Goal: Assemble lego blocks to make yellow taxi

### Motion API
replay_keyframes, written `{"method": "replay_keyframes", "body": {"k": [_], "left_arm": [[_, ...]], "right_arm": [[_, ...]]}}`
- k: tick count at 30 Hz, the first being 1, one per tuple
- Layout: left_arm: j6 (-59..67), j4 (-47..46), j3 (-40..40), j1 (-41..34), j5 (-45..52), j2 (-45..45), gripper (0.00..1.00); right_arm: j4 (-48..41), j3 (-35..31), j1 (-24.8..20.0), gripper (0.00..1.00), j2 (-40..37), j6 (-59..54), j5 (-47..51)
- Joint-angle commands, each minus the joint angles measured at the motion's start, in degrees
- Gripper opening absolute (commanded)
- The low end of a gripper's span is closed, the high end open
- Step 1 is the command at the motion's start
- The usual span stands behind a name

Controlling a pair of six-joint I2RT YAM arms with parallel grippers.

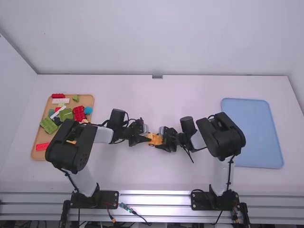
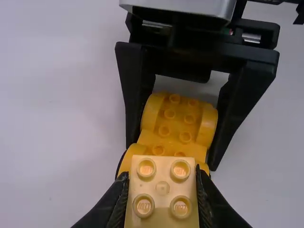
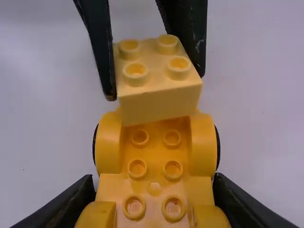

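At mid-table in the high view, my left gripper (image 1: 144,138) and my right gripper (image 1: 163,141) meet at the orange-yellow car base (image 1: 155,139). In the left wrist view my left gripper (image 2: 162,190) is shut on a pale yellow 2x2 block (image 2: 163,190), studs up. The right wrist view has this block (image 3: 159,102) over the far end of the car base (image 3: 155,166); whether they touch I cannot tell. My right gripper (image 3: 154,194) is closing on the car base's sides, between its wheel arches. Dark wheels show at the far arches.
A wooden tray (image 1: 40,148) of red, green, white and blue blocks lies at the left. At the right lies a blue tray (image 1: 256,133). White tabletop (image 1: 156,99) stretches beyond the grippers.
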Motion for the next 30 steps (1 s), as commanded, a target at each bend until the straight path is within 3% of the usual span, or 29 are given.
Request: {"method": "replay_keyframes", "body": {"k": [1,11,30], "left_arm": [[0.9,-0.7,-0.1,-0.4,0.6,-0.6,0.02],[4.4,-1.9,-0.1,-2.8,0.5,-0.6,0.02],[6.2,-1.5,-0.1,-5.8,-4.3,-0.6,0.02]], "right_arm": [[-2.3,1.0,-0.1,0.61,0.9,-3.0,-2.3],[-15.8,6.3,-0.1,0.54,0.9,-10.8,-3.3],[-15.3,5.2,-0.1,0.55,0.9,-13.8,-5.8]]}}
